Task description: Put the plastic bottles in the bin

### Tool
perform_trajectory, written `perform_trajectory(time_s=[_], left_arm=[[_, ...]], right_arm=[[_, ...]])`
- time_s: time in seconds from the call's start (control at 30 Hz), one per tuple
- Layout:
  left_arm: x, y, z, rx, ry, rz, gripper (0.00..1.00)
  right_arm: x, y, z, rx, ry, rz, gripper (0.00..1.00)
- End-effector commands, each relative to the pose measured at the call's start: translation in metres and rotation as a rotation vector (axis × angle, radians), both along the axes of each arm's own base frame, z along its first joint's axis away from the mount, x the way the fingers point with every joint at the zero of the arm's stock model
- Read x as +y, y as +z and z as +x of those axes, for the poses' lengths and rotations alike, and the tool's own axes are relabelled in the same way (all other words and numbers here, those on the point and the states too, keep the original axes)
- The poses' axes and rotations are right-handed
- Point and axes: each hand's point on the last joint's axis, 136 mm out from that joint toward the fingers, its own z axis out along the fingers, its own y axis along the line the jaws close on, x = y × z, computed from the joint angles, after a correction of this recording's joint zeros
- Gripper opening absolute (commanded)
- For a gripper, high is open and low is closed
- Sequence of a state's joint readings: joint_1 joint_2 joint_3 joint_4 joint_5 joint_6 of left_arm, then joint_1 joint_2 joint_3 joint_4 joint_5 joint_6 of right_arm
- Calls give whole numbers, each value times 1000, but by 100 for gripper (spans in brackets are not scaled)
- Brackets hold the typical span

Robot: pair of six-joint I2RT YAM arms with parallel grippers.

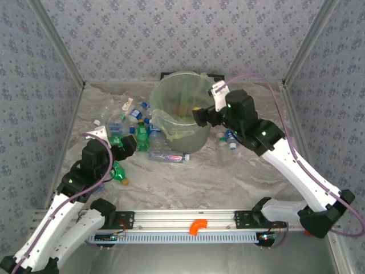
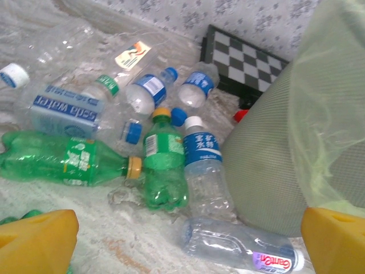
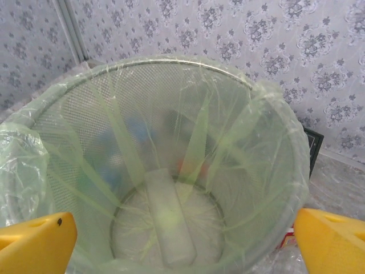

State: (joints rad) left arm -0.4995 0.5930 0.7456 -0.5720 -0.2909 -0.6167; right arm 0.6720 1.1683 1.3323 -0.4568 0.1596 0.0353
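item: left gripper (image 1: 124, 146), jaws standing wide apart, gripping nothing. the plastic bottles (image 2: 164, 165) are lying heaped just ahead of them, beside the bin (image 2: 268, 171). the nearest, a clear bottle (image 2: 239, 246), is lying crosswise below and ahead of your fingers, so you are likely needing a wrist turn. the right gripper (image 3: 185, 245), jaws apart, is hovering over the bin; your left arm is sitting nearer.

pale green bin (image 1: 189, 136), green bottle (image 2: 57, 162), floral wall (image 1: 171, 34)
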Motion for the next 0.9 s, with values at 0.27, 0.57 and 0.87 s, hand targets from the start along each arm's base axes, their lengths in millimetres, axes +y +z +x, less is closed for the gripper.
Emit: perform_trajectory(time_s=[0.27,0.57,0.87], left_arm=[[46,-49,-18,238,262,137,100],[66,-101,-40,426,381,191,100],[73,-154,-27,621,441,66,96]], right_arm=[[-37,-24,-24,-48,-12,245,100],[-45,-57,-23,-46,-24,306,100],[-54,-54,-40,-100,-15,358,100]])
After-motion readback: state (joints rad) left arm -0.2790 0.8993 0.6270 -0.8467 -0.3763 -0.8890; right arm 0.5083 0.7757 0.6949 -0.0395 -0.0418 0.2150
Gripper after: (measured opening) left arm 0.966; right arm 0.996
